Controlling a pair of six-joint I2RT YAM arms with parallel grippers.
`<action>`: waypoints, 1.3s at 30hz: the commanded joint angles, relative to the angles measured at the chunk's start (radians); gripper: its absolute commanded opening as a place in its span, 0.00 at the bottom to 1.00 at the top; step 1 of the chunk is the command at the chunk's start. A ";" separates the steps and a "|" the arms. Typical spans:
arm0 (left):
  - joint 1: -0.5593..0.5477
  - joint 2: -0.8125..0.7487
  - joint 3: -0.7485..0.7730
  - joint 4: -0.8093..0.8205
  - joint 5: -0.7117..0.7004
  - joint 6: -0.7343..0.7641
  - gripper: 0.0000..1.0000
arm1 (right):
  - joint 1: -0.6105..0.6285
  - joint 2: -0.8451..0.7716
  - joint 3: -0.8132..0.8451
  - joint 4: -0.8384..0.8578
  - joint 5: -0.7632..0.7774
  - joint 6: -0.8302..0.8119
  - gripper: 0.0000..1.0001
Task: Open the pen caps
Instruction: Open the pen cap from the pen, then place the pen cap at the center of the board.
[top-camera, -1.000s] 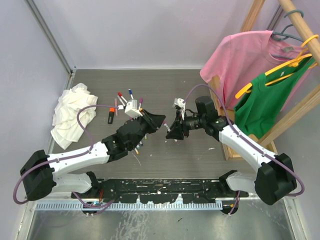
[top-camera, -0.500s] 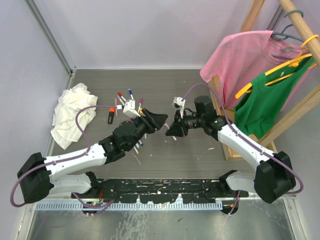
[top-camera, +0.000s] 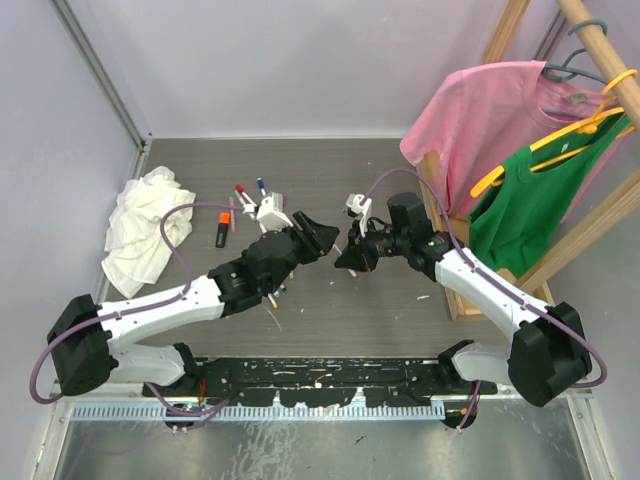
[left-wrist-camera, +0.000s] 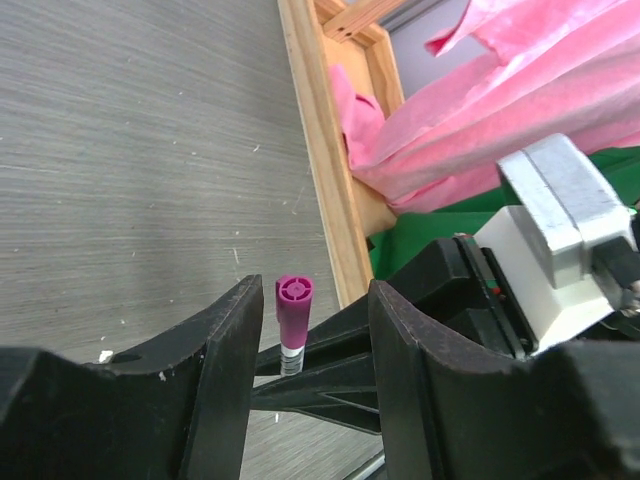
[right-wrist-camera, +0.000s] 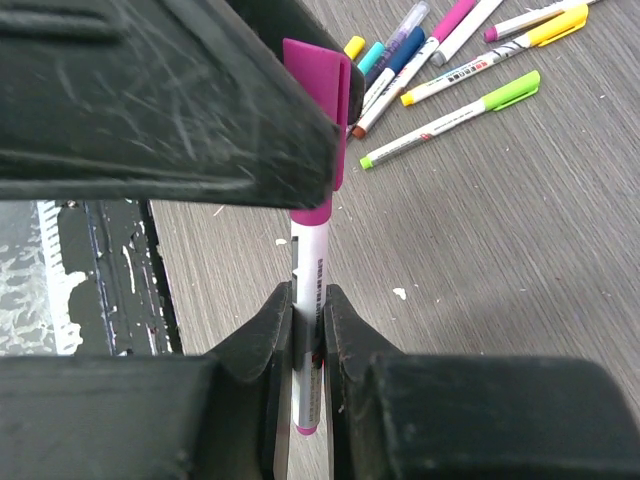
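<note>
My right gripper (right-wrist-camera: 308, 300) is shut on the white barrel of a pen (right-wrist-camera: 310, 265), which is held at a slant above the table. The pen's magenta cap (left-wrist-camera: 293, 310) points between the jaws of my left gripper (left-wrist-camera: 320, 325). Those jaws are open on either side of the cap, which is close to the left jaw, with a clear gap to the right one. From above, the left gripper (top-camera: 318, 237) and right gripper (top-camera: 348, 255) meet tip to tip at mid-table. Several capped pens (right-wrist-camera: 450, 60) lie loose on the table below.
More pens (top-camera: 250, 195) and an orange marker (top-camera: 222, 235) lie behind the left arm. A white rag (top-camera: 145, 235) lies far left. At the right, a wooden rack (left-wrist-camera: 320, 170) holds a pink shirt (top-camera: 470, 120) and a green shirt (top-camera: 525, 210).
My left gripper has opened, so its jaws now flank the cap. My right gripper has closed on the pen barrel.
</note>
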 joint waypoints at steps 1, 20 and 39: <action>-0.006 0.017 0.057 -0.033 -0.030 0.001 0.47 | 0.011 -0.021 0.043 0.012 0.013 -0.029 0.01; 0.201 -0.047 0.090 0.087 -0.004 0.140 0.00 | 0.019 0.007 0.056 -0.025 -0.004 -0.045 0.01; 0.465 0.085 0.169 0.120 0.320 0.112 0.00 | -0.039 0.041 0.049 0.024 0.288 -0.032 0.01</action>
